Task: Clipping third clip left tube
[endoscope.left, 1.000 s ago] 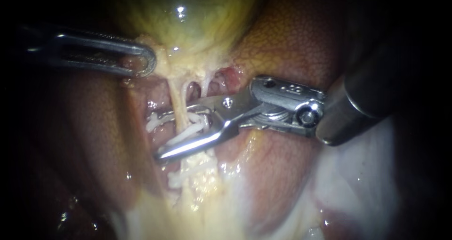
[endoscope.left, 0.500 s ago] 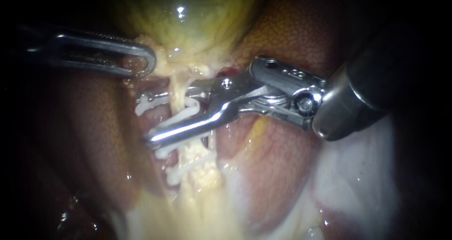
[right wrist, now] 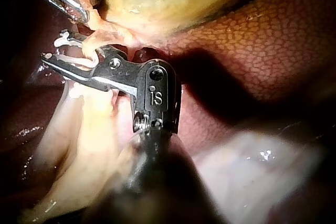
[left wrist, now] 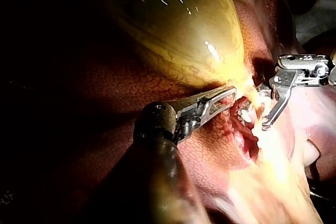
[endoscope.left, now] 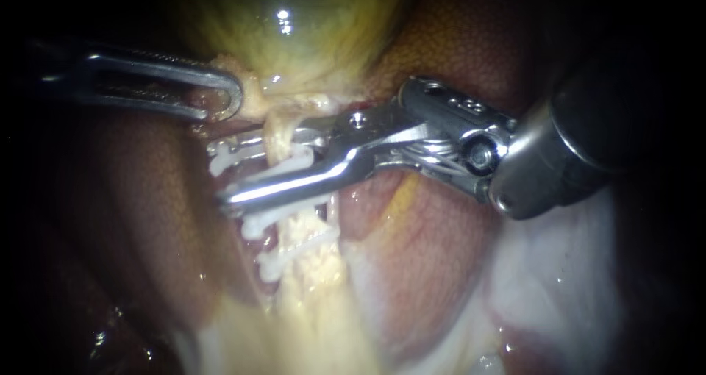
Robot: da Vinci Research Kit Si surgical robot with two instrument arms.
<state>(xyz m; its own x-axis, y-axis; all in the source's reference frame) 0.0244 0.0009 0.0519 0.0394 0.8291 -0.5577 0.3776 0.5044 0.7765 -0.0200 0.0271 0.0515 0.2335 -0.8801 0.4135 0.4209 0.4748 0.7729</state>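
The left tube (endoscope.left: 275, 141) runs as a pale yellow strand from the gallbladder (endoscope.left: 294, 29) down to fatty tissue. My right instrument (endoscope.left: 219, 173) reaches across it from the right. Its jaws stand open on either side of the tube, with a white clip (endoscope.left: 283, 170) lying along them. Below the jaws, two shut white clips (endoscope.left: 254, 226) (endoscope.left: 273, 266) cross the same tube. My left instrument (endoscope.left: 229, 99) is shut on tissue at the gallbladder's neck and holds it leftward. The right wrist view shows the open jaws (right wrist: 55, 47) straddling the strand; in the left wrist view the left jaws (left wrist: 227, 96) grip the neck.
Reddish-brown liver (endoscope.left: 456, 44) surrounds the site on both sides. Pale whitish tissue (endoscope.left: 544, 272) lies under the right shaft. A thinner strand (endoscope.left: 331, 217) runs just right of the clipped tube.
My right instrument has moved up and to the left along the tube, above the two clips, and its jaws have narrowed around it. The left instrument has stayed still.
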